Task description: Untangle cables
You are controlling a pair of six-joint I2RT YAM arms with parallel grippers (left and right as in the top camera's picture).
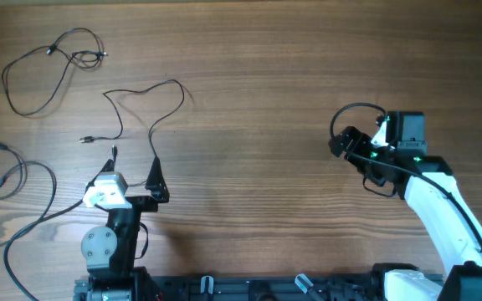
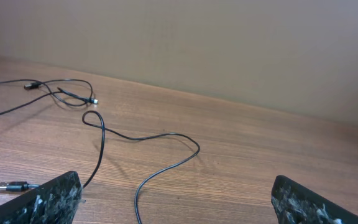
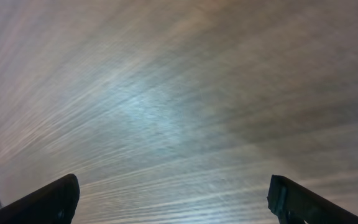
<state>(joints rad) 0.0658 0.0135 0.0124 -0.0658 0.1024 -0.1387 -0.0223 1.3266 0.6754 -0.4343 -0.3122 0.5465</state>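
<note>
Three thin black cables lie apart on the wooden table [image 1: 258, 92]. One is a loop [image 1: 36, 71] at the far left back, and the left wrist view shows it [image 2: 61, 87] at the far left. A second cable [image 1: 145, 96] winds through the middle left, and its near end runs beneath my open left gripper [image 1: 134, 171]. The left wrist view shows this cable [image 2: 160, 137] lying on the table below the spread jaws of my left gripper [image 2: 176, 208]. A third cable [image 1: 23, 180] curves along the left edge. My right gripper [image 1: 360, 160] is open over bare wood, empty [image 3: 176, 205].
A small plug end [image 2: 14, 185] lies just left of my left finger. A thicker black camera cord [image 1: 354, 110] loops above the right wrist. The arm bases [image 1: 249, 288] stand along the front edge.
</note>
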